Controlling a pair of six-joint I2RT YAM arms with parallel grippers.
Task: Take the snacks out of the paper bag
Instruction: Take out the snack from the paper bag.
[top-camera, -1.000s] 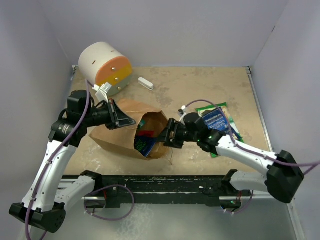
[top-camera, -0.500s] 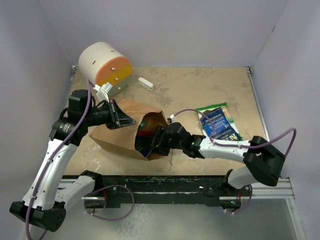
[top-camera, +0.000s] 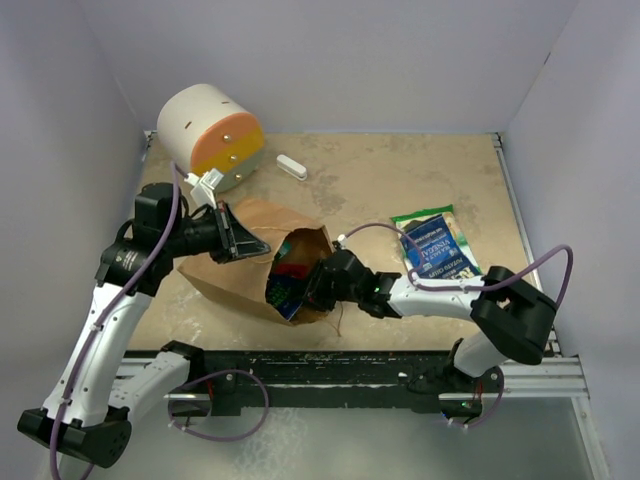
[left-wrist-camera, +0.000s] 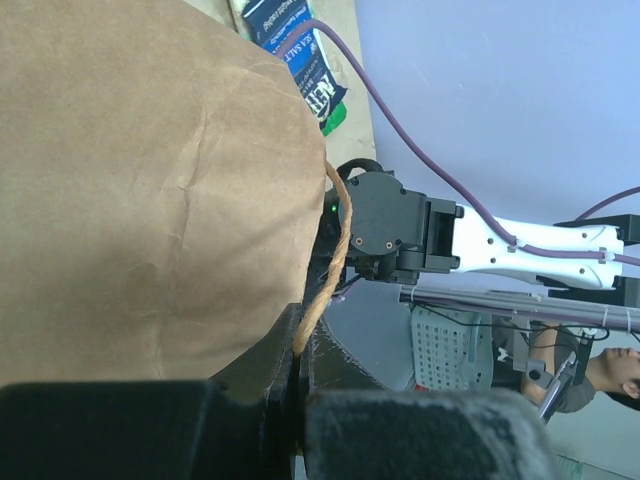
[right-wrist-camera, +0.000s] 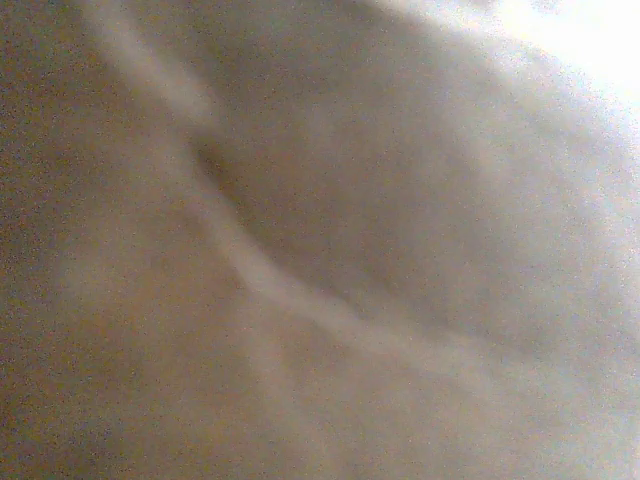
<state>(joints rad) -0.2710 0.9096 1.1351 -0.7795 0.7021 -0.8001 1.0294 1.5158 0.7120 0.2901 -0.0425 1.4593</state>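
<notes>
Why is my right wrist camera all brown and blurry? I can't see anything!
Observer: The top view shows the right gripper poked into the mouth of the paper bag, which lies on its side, so your lens is right up against brown paper.
Operator: Are there snacks in there?
Observer: Yes, from above I see blue and red packets just inside the mouth.
Operator: Who's holding the bag?
Observer: The left gripper is shut on the bag's twisted handle.
Operator: Is anything out yet?
Observer: A green chip bag with a blue pouch on top of it lies on the table, to the right of the paper bag.
</notes>
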